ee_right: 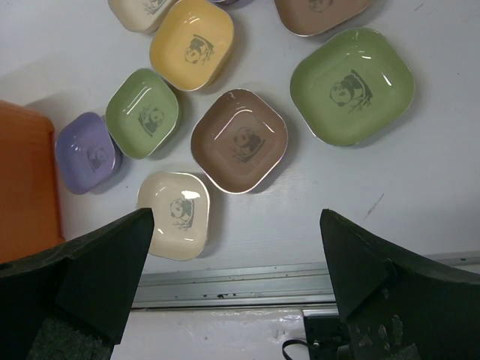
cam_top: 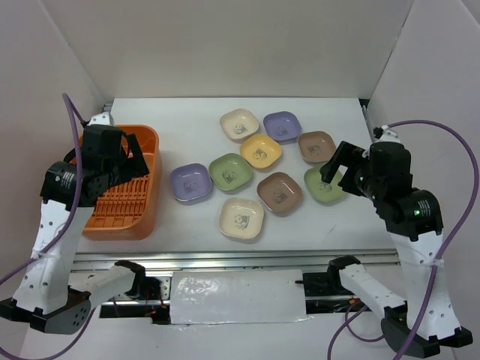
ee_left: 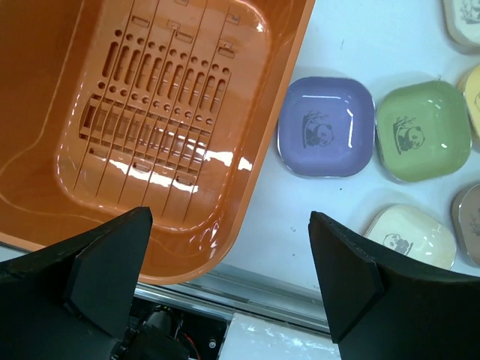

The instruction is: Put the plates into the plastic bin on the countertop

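Both tools spread wide and empty; plates on the surface beside the bin.

I see my left tool [ee_left: 231,217] hanging over the orange plastic bin [cam_top: 152,187], fingers well apart and gripping nothing. My right tool [ee_right: 236,214] hovers above the right side of the plates [cam_top: 241,218], near a green plate [ee_right: 352,86], equally wide and empty. Nine plates lie flat, one layer deep, in a loose cluster on the white surface [cam_top: 187,120] right of the bin. A lavender plate [ee_left: 326,126] sits just beside the bin's wall, not touching.
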